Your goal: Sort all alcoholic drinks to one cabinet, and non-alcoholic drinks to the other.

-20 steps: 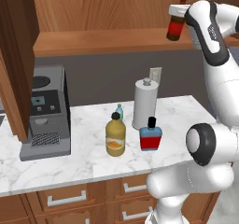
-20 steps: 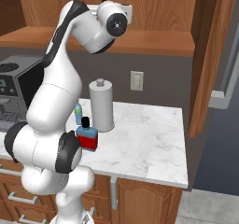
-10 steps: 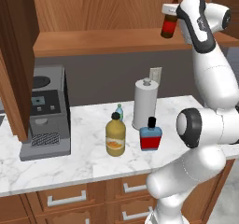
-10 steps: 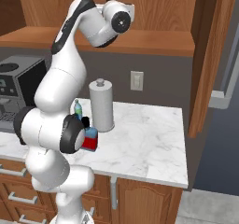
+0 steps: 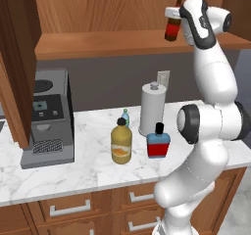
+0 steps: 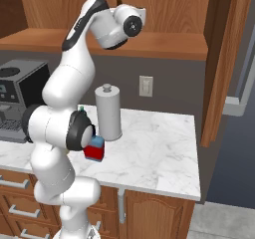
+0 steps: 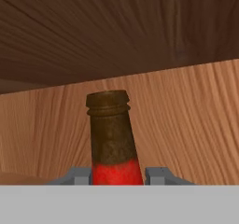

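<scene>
From the left base view, my gripper (image 5: 177, 19) pinches the brown bottle (image 5: 172, 27), upright just above the cabinet shelf (image 5: 98, 43). Right base view — arm raised to the shelf. Hand view: bottle neck (image 7: 111, 134) between fingers (image 7: 161, 175), long axis vertical.

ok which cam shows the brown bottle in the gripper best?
Hand view: the brown bottle stands close and centred, its neck and red label clear between the gripper fingers, shut on it. The left base view shows it small above the cabinet shelf. In the right base view the arm covers nearly all of it.
</scene>
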